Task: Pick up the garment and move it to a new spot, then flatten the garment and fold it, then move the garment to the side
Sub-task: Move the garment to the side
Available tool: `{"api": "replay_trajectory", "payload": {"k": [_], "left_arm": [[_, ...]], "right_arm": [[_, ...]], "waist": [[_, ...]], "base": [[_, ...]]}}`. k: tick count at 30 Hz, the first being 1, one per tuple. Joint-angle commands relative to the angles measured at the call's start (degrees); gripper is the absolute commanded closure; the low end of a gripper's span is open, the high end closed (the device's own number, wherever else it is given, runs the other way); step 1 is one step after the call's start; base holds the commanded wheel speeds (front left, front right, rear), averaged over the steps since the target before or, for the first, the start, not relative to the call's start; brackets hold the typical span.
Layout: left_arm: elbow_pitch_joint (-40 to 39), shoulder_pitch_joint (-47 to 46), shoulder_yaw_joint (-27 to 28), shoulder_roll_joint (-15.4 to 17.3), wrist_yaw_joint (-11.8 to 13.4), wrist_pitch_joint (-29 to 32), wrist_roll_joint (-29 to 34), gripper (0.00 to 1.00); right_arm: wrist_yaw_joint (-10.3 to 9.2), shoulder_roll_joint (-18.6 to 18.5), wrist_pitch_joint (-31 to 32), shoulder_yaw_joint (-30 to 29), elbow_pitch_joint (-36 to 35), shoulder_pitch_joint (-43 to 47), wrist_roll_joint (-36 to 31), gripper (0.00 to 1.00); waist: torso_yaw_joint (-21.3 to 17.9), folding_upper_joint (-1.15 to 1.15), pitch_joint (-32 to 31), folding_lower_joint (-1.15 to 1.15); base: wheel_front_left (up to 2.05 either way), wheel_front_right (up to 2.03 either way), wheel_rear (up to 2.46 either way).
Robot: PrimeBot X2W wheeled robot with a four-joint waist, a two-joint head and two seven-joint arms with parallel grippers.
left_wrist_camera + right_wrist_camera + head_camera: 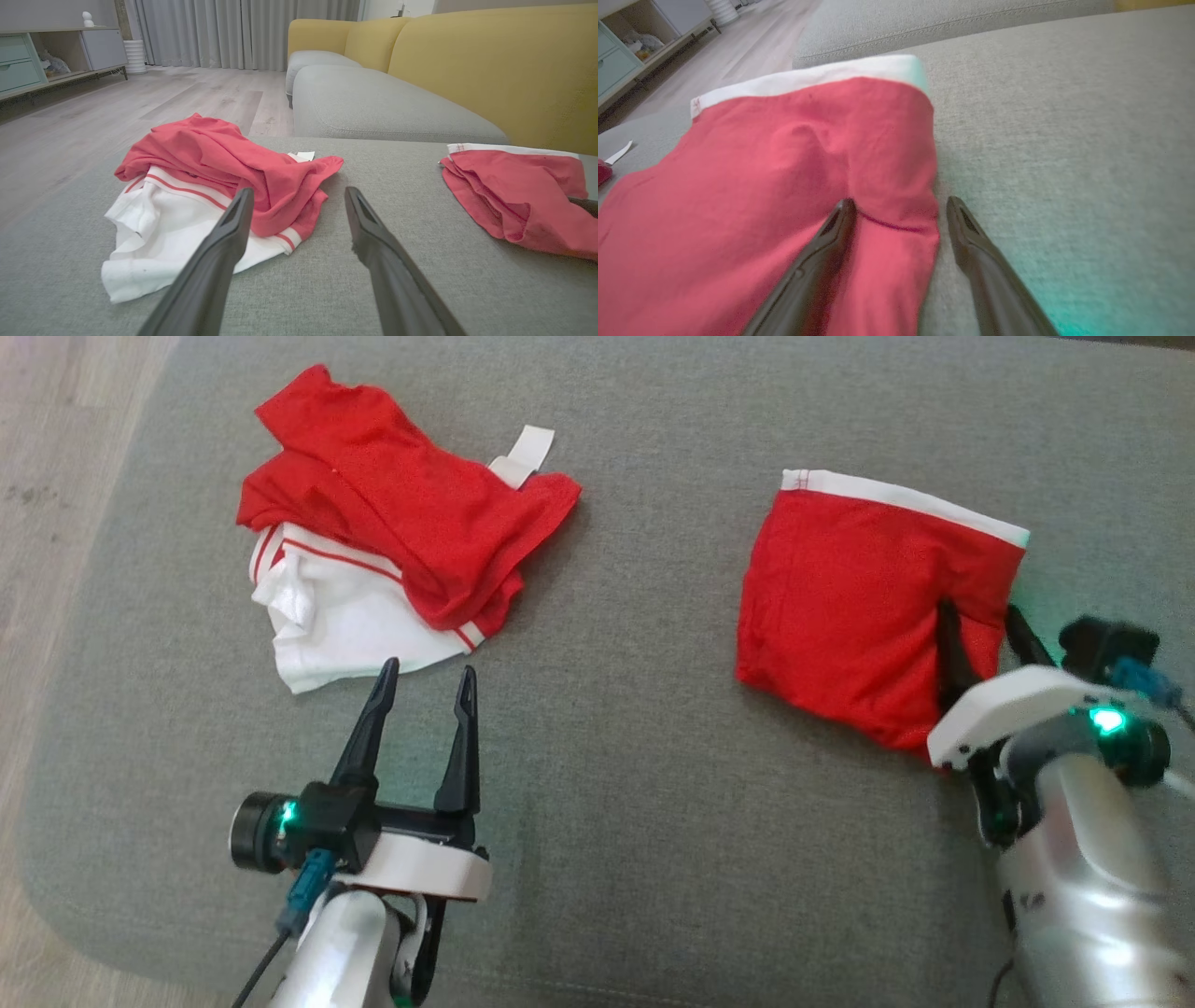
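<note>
Left jaws wide, free; right jaws wide, straddling folded garment (868,607) edge, 4 o'clock. Left wrist view adds yellow sofa back (490,70).

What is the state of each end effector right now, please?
Left end effector: open, holding nothing.
Right end effector: open, astride the folded red garment at its edge, not gripping it.

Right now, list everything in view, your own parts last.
Crumpled clothing: one heap, red and white, cushion's left.
Folded garment: one, red, white band, cushion's right.
Seat cushion: one, grey, under both.
Sofa back: one, yellow, behind.
Floor: pale wood, left.
Curtains: grey, far wall.
Cabinet: one, grey and green, far left.
Left hand: one, dark, open, before the heap.
Right hand: one, dark, open, astride the folded garment's edge.
</note>
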Motion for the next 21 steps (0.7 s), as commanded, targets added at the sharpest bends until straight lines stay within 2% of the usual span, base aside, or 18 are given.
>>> {"api": "replay_trajectory", "payload": {"k": [1,2,3,4,11,14,19,20,21], "left_arm": [[-1.6,-1.8,1.6,0.4,0.0,-0.3,-0.4,0.00],[-1.6,-1.8,1.7,0.4,0.0,-0.3,-0.4,0.00],[-1.6,-1.9,1.7,0.4,0.1,-0.3,-0.4,0.00],[-1.6,-1.9,1.8,0.4,0.1,-0.3,-0.3,0.00],[-1.2,-1.7,2.5,0.4,0.2,-0.3,0.1,0.00],[-1.1,-1.3,2.5,0.4,0.3,-0.3,0.1,0.00],[-1.2,-0.9,2.3,0.4,0.4,-0.3,-0.1,0.00],[-1.2,-0.9,2.3,0.4,0.4,-0.3,-0.1,0.00],[-1.3,-0.9,2.3,0.4,0.5,-0.3,-0.1,0.00]], "right_arm": [[0.39,0.4,1.6,2.5,0.8,-0.8,0.2,0.00],[0.39,0.4,2.4,3.1,2.0,-1.1,-0.2,0.00],[0.39,0.4,2.7,3.4,2.9,-1.4,-0.9,0.76],[0.39,0.4,2.6,3.5,3.5,-1.6,-1.9,1.00],[0.39,-0.8,0.7,5.2,3.8,-3.1,-8.4,1.00],[0.39,-3.8,1.3,9.1,2.7,-3.9,-10.3,1.00],[0.39,-12.7,4.4,14.9,2.2,-5.0,-10.0,1.00],[0.39,-12.7,4.4,14.9,2.2,-5.0,-10.0,1.00],[0.39,-14.9,5.1,16.4,2.1,-5.1,-9.8,1.00]], "waist": [[0.4,0.00,0.4,0.00],[0.5,0.00,0.4,0.00],[0.5,0.00,0.4,0.00],[0.5,0.00,0.4,0.00],[-0.5,0.00,-1.4,0.00],[-1.4,0.00,-3.0,0.00],[-1.7,0.00,-4.2,0.00],[-1.7,0.00,-4.2,0.00],[-1.7,0.00,-4.2,0.00]], "base": [[0.00,0.00,0.00],[0.00,0.00,0.00],[0.00,0.00,0.00],[0.00,0.00,0.00],[0.00,0.00,0.00],[0.00,0.00,0.00],[0.00,0.00,0.00],[0.00,0.00,0.00],[0.00,0.00,0.00]]}}
